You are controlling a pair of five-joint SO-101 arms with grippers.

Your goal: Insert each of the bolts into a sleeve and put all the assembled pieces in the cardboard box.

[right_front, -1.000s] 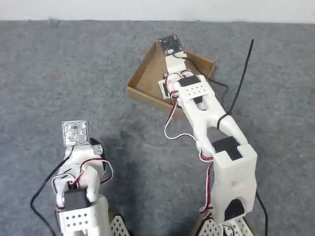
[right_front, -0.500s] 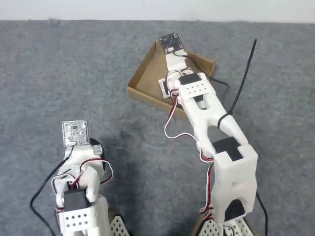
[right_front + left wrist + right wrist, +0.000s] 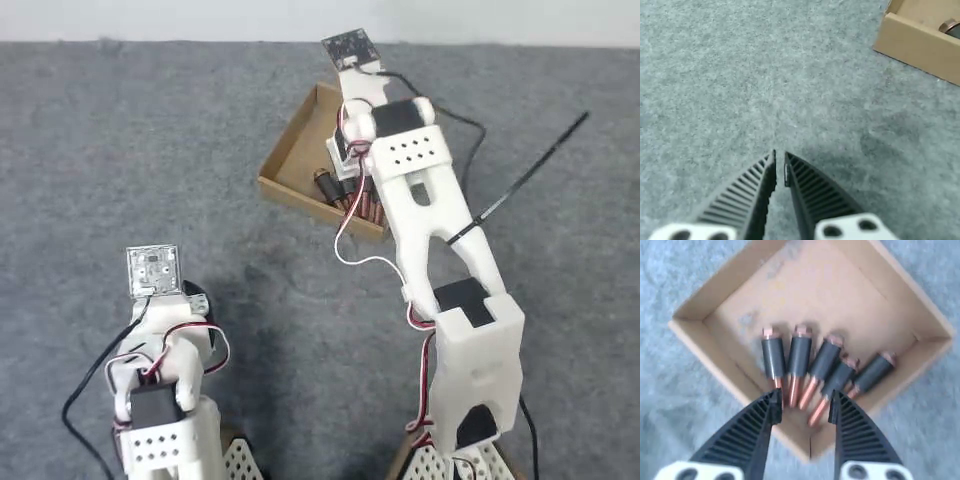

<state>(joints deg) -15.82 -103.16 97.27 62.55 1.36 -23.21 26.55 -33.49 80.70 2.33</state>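
The cardboard box [image 3: 290, 160] sits at the far middle of the grey carpet, and its wall [image 3: 730, 370] appears in the right wrist view. Several assembled pieces [image 3: 822, 362], copper bolts in dark sleeves, lie side by side on its floor; some show under the right arm [image 3: 345, 195]. My right gripper [image 3: 804, 402] hovers above the box, open and empty. My left gripper [image 3: 779, 167] hangs low over bare carpet at the near left, shut on nothing. A box corner [image 3: 920, 42] shows beyond it.
Grey carpet [image 3: 150, 150] covers the table all around. A black cable tie [image 3: 530, 175] sticks out from the right arm. Red and white wires [image 3: 350, 240] loop beside that arm. The left arm [image 3: 160, 340] is folded back at the near left.
The right arm has lifted up and back from the box, uncovering the assembled pieces inside. The left arm has not moved.
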